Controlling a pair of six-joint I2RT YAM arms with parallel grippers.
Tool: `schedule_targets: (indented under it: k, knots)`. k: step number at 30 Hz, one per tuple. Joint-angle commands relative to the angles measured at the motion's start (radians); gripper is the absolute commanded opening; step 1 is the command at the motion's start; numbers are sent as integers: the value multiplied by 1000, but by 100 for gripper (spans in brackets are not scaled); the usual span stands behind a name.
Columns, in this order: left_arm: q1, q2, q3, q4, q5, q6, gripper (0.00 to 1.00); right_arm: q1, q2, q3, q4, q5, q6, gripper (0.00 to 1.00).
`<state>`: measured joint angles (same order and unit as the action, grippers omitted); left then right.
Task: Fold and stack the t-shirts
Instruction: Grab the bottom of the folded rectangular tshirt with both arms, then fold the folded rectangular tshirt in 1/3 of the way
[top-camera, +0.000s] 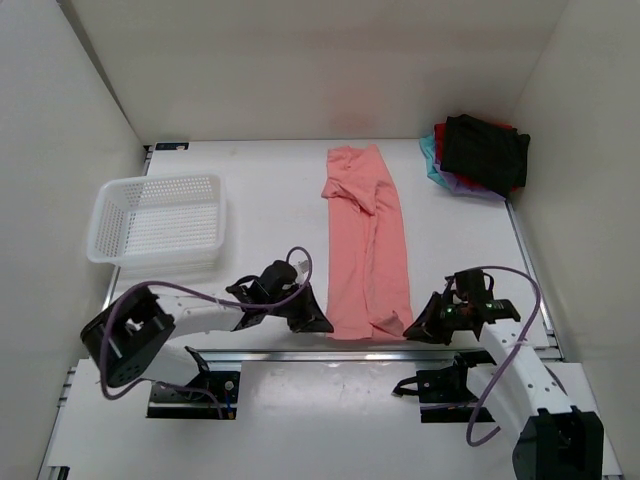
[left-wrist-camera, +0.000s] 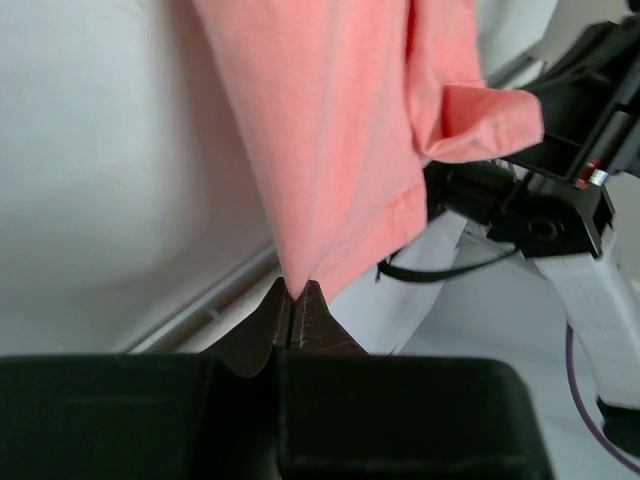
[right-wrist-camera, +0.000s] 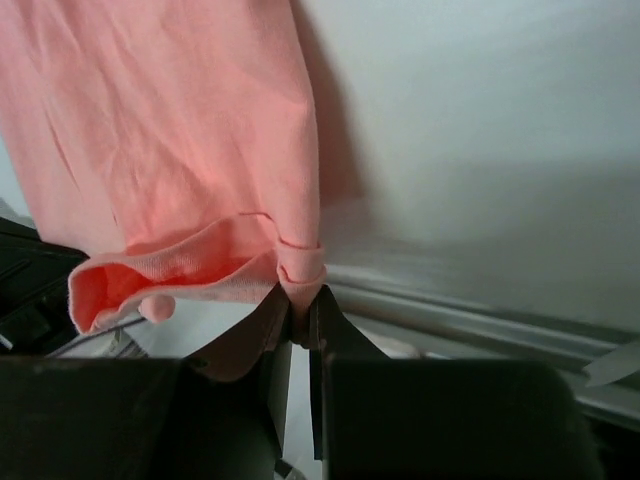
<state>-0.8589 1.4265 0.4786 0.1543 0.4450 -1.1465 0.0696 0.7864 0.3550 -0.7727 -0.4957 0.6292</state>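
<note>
Pinching the shirt (top-camera: 368, 250) by its near hem, one corner in each hand: left hand (left-wrist-camera: 297, 300) clenched on a thin tip of cloth, right hand (right-wrist-camera: 298, 305) clenched on a small rolled fold of hem. Lies stretched straight away from both hands as a long narrow strip on the tabletop (top-camera: 270, 190), collar end farthest out, near end seemingly raised a little. Looks like a pull of the shirt toward the robot, to straighten or shift it. Risks losing the left corner first, with so little cloth caught there; likely cause, a quick or jerky pull. Risks a skewed shirt through uneven travel of the two hands. Shows a loose, gaping hem beside the right hand, so could bunch on landing. Should stay well clear of the stack (top-camera: 480, 155), far ahead and to the right of the right hand.
</note>
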Motion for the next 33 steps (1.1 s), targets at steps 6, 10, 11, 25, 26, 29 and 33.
schedule_targets:
  k: [6, 10, 11, 25, 26, 29, 33]
  knots:
    - [20, -137, 3, -144, 50, 2, 0, 133, -141, -47, -123, -115, 150, 0]
    - [108, -94, 50, -137, 90, 17, 0, 108, -35, 40, -82, -127, 104, 0]
    - [139, -81, 72, -137, 104, 24, 0, 87, 20, 92, -82, -118, 61, 0]
    - [422, 490, 771, -167, 224, 81, 41, -68, 873, 963, 3, -8, -192, 20]
    - [438, 547, 797, -109, 233, 53, 97, -68, 904, 995, 6, 11, -201, 27]
    - [475, 627, 867, 40, 258, -59, 99, -64, 984, 1119, -10, 75, -192, 46]
    - [495, 623, 905, -22, 267, -10, 98, -68, 955, 1063, 7, 103, -184, 50]
